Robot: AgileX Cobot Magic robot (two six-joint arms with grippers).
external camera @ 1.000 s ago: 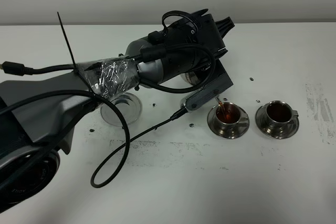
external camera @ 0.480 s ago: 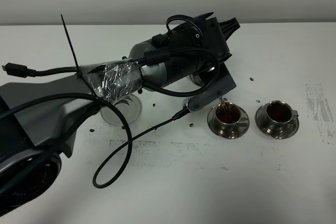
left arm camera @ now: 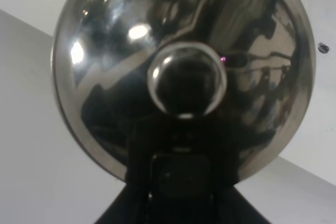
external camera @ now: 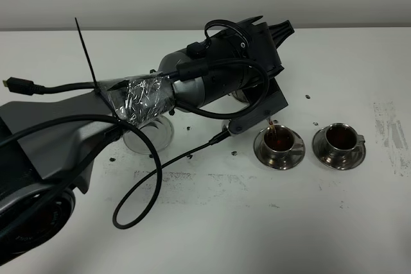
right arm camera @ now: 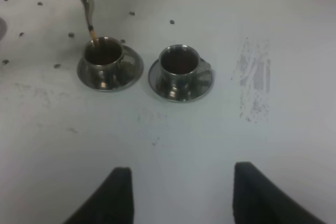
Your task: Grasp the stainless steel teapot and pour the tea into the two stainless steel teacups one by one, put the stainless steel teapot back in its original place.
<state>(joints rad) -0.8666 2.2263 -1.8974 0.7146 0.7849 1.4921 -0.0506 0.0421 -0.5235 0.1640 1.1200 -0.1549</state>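
Your right pincer (right arm camera: 181, 169) is nearest: its two dark fingers stand apart with nothing between them, above bare worktop (external camera: 257, 222).

In the high view, the left arm (external camera: 58, 133) fills the lower left of the frame and reaches up towards the centre. A black cable (external camera: 154, 184) loops down from it over the worktop. Partly hidden under that arm, left of centre, lies the round shiny coaster (external camera: 157, 134); the teapot is well apart from it.

Right of centre, the left teacup (external camera: 277, 152) and the right teacup (external camera: 340, 150) sit side by side, close but not touching, each on its own saucer. Both hold dark reddish-brown tea (right arm camera: 93, 36). Small dark specks are scattered around them, and a scuffed patch (external camera: 392, 133) marks the right edge of the frame.

Just above the centre, your left pincer (left arm camera: 181, 161) is clamped on the teapot (left arm camera: 131, 51), which is lifted and tipped. From above, the pot is mostly hidden behind the pincer. Its wrist view is filled by the mirror-bright lid and round knob (left arm camera: 186, 80). The thin spout (right arm camera: 86, 6) dips over the left teacup's rim, and a narrow stream falls into that cup.
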